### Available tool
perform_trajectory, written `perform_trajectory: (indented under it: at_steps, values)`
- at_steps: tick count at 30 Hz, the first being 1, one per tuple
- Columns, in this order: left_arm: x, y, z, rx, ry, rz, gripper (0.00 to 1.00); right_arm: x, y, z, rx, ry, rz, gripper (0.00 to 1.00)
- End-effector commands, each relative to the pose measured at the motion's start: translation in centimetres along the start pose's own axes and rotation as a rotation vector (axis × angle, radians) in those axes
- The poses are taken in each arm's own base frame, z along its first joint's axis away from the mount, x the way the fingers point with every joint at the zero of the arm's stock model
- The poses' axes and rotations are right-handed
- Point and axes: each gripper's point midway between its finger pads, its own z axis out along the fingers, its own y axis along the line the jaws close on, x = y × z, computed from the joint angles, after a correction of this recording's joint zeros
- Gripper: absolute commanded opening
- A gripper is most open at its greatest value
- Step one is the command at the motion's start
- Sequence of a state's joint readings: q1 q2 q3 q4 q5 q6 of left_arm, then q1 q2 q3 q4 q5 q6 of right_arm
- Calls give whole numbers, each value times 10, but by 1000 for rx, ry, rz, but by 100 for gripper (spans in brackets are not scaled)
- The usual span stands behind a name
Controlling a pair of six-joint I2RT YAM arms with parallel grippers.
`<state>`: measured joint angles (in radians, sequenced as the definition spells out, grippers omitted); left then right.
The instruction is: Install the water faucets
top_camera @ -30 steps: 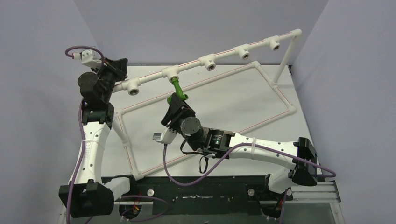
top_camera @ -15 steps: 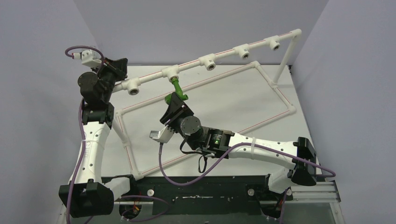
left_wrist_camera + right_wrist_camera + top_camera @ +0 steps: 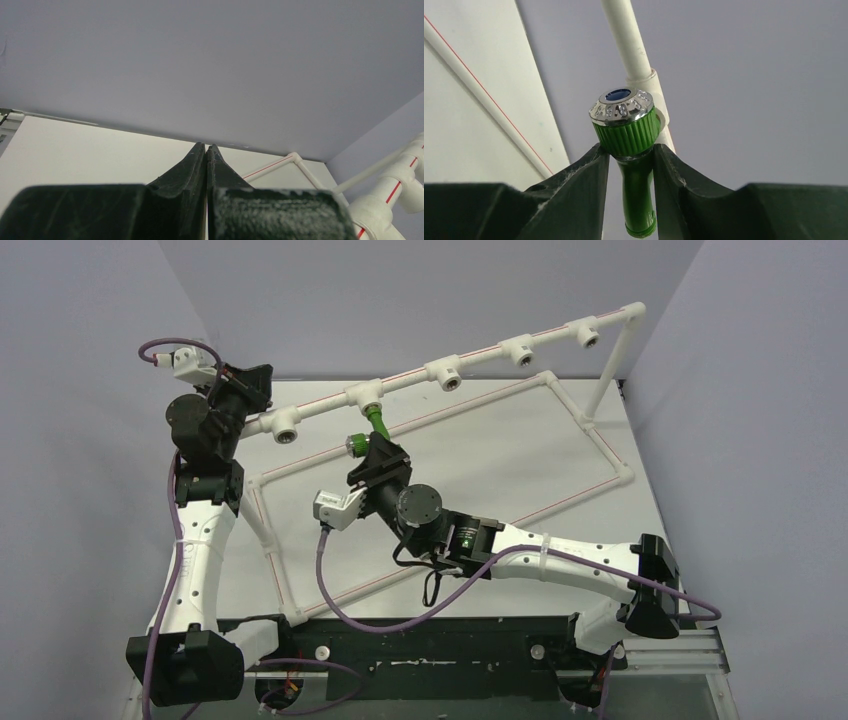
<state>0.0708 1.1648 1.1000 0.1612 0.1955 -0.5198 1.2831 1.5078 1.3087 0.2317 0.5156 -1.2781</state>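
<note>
The bright-green faucet (image 3: 376,424) hangs with its threaded end at the second white tee (image 3: 364,394) of the raised pipe rail (image 3: 485,356). Its silver-capped handle (image 3: 353,444) points left. My right gripper (image 3: 374,448) is shut on the faucet just below the tee. In the right wrist view the fingers (image 3: 589,170) clamp the green body (image 3: 638,195) under the ribbed handle (image 3: 625,125). My left gripper (image 3: 266,376) is shut and empty by the rail's left end. Its closed tips show in the left wrist view (image 3: 206,146).
Open white tees (image 3: 287,428) (image 3: 447,373) (image 3: 522,350) sit along the rail, with one more at the far right. A rectangular pipe frame (image 3: 600,445) with red stripes lies on the white table. Grey walls stand close behind and at both sides.
My right wrist has rotated with the faucet in its grip. The faucet's handle has swung some way towards the top camera. The left arm has not moved.
</note>
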Motion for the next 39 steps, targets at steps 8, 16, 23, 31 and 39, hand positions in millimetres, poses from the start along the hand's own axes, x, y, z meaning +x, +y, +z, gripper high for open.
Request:
perform_trajectory:
  at_steps: [8, 16, 23, 31, 39]
  values:
    - [159, 87, -31, -281, 496, -119, 0, -8, -60, -19, 357, -155, 873, 0]
    - [159, 86, -31, -278, 496, -121, 0, 21, -73, -32, 547, -153, 1230, 0]
    - [159, 85, -31, -276, 494, -123, 0, 51, -72, -34, 638, -151, 1556, 0]
    - [159, 85, -31, -276, 495, -124, 0, 70, -63, -39, 703, -147, 1863, 0]
    - [159, 86, -31, -279, 496, -122, 0, 73, -52, -37, 728, -123, 2079, 0]
